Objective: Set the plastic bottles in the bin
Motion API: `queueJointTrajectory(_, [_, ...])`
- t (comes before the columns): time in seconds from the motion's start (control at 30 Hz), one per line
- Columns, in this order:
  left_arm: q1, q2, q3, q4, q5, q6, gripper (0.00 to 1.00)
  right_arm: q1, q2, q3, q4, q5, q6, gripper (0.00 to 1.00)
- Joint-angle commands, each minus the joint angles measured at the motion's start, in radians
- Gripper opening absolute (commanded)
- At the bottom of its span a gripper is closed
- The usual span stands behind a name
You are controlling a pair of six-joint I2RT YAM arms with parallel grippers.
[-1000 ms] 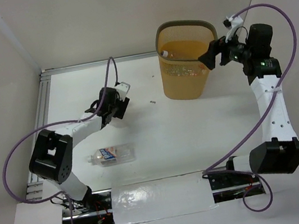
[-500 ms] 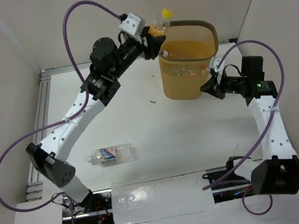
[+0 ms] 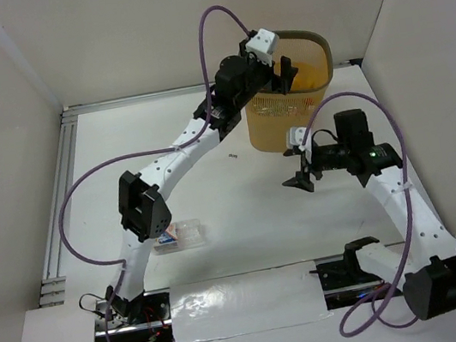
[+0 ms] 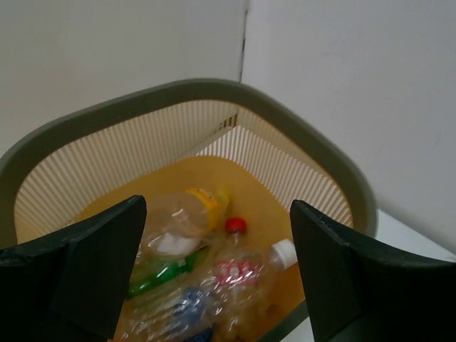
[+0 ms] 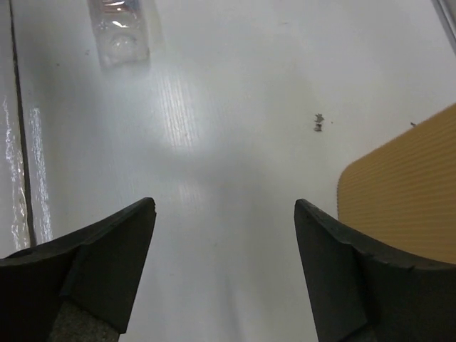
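The orange-yellow ribbed bin stands at the back of the table. My left gripper hangs over its rim, open and empty. Inside the bin lie several plastic bottles: a clear one with a yellow cap, a red-capped one, a white-capped one and a green one. One clear bottle with a blue label lies on the table, partly behind my left arm's elbow; it also shows as the bottle ahead of my right gripper. My right gripper is open over the table.
A small dark speck lies on the white table left of the bin. The bin's side wall stands close on the right of my right gripper. White walls enclose the table on three sides.
My left gripper has opened and the yellow-capped bottle it held at the rim now lies in the bin. My right arm has swung from the bin down toward the table's middle, open.
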Motion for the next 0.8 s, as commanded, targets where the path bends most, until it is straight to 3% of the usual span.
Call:
queueJointTrajectory(0.0, [-0.001,-0.060,0.050,0.053,-0.070,0.008,0.96,0.118,0.021,-0.021,0.136,0.103,0.070,0.87])
queueJointTrajectory(0.07, [-0.001,-0.136,-0.026,0.069,-0.082,0.018,0.96,0.187,0.042,-0.032,0.168,0.103,0.070,0.92])
queueJointTrajectory(0.17, [-0.001,-0.228,-0.129,0.093,-0.129,0.027,0.96,0.279,0.111,-0.033,0.200,0.131,0.070,0.93])
queueJointTrajectory(0.27, [-0.001,-0.424,-0.270,0.084,-0.186,0.027,0.96,0.354,0.187,-0.007,0.230,0.160,0.060,0.94])
queueJointTrajectory(0.37, [-0.001,-0.703,-0.553,0.081,-0.281,-0.009,0.96,0.462,0.271,0.004,0.283,0.174,0.060,0.95])
queueJointTrajectory(0.4, [-0.001,-0.776,-0.700,0.046,-0.345,-0.018,0.96,0.514,0.295,0.004,0.297,0.183,0.060,0.95])
queueJointTrajectory(0.5, [-0.001,-1.065,-0.956,-0.040,-0.474,-0.075,0.96,0.621,0.381,0.014,0.375,0.220,0.087,1.00])
queueJointTrajectory(0.63, [-0.021,-1.362,-1.126,-0.367,-0.582,-0.210,1.00,0.750,0.530,0.072,0.513,0.358,0.168,1.00])
queueJointTrajectory(0.77, [-0.030,-1.590,-1.226,-0.523,-0.627,-0.337,1.00,0.833,0.683,0.184,0.550,0.438,0.285,1.00])
